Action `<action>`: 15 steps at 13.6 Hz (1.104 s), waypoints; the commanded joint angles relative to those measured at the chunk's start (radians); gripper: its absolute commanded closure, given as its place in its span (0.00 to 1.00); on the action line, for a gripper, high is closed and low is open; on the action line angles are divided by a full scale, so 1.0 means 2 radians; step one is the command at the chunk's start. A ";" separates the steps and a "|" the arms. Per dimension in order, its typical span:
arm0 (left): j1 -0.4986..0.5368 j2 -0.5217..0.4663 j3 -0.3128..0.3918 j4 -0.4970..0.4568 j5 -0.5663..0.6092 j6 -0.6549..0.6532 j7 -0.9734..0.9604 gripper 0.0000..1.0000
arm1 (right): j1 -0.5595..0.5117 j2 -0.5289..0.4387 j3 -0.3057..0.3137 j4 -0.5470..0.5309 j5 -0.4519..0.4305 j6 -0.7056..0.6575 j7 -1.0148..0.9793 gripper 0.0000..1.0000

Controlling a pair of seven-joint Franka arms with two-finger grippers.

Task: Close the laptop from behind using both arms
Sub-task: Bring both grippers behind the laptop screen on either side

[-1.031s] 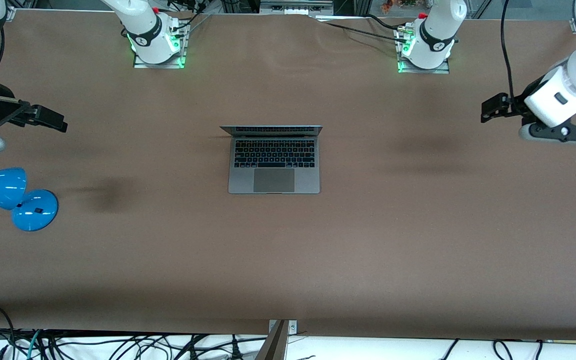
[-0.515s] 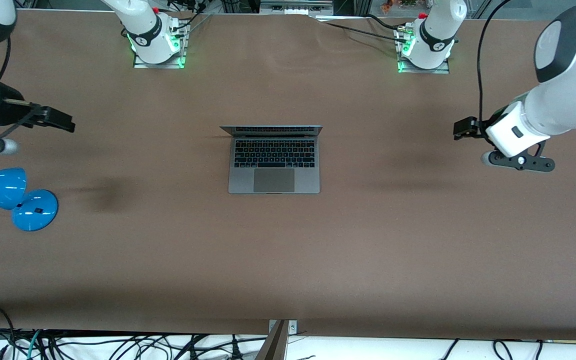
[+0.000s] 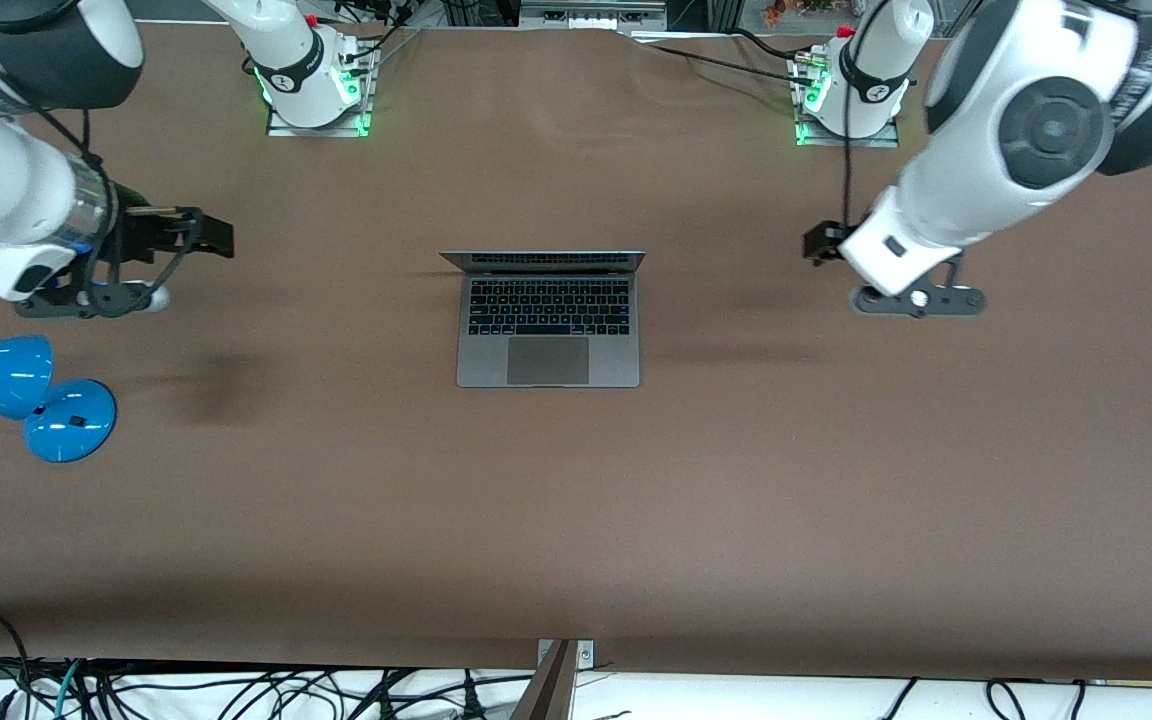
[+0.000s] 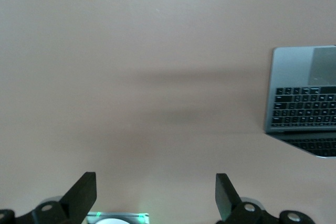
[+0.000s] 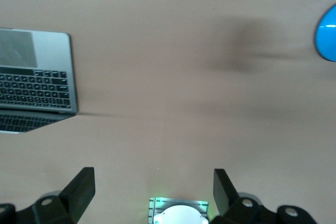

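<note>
Jaws stand wide and empty on both grippers. Between them, mid-table, sits the thin space-grey metal laptop (image 3: 548,320), lid raised on the edge toward the robot bases, hinge line running along the table's length. Left gripper (image 3: 816,243) hangs over bare brown table (image 3: 576,520) at one end of that hinge; right gripper (image 3: 211,235) at the other, slightly farther off, near a blue desk lamp (image 3: 31,395).

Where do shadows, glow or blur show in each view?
Front view: soft dark shadows on the table beside the laptop and near the blue lamp; green glow at both arm bases. Left wrist view: blurred shadow bands across the table, left gripper fingers open. Right wrist view: hazy shadow patch near the lamp, right gripper open.
</note>
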 commanded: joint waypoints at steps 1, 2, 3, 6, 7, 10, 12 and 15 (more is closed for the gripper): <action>-0.018 0.019 0.003 0.014 -0.040 -0.009 -0.042 0.00 | -0.005 -0.006 0.049 -0.009 0.007 0.006 0.045 0.00; -0.018 0.025 0.003 0.014 -0.067 -0.011 -0.058 0.00 | -0.002 0.001 0.059 -0.009 0.007 0.015 0.058 0.00; -0.019 0.033 0.003 0.012 -0.094 -0.015 -0.084 0.00 | -0.002 0.007 0.073 -0.009 0.007 0.021 0.069 0.00; -0.064 0.053 0.003 0.013 -0.104 -0.012 -0.159 0.00 | 0.000 0.019 0.101 -0.009 0.011 0.026 0.101 0.00; -0.073 0.057 0.003 0.014 -0.105 -0.010 -0.170 0.00 | 0.013 0.019 0.103 -0.009 0.011 0.026 0.125 0.00; -0.091 0.059 0.003 0.012 -0.108 -0.009 -0.171 0.00 | 0.059 0.033 0.103 -0.011 0.020 0.043 0.158 0.00; -0.110 0.059 0.003 0.011 -0.117 -0.009 -0.180 0.00 | 0.073 0.049 0.103 -0.011 0.045 0.051 0.190 0.00; -0.123 0.058 0.002 0.015 -0.127 -0.009 -0.209 0.10 | 0.086 0.062 0.103 -0.014 0.077 0.053 0.225 0.02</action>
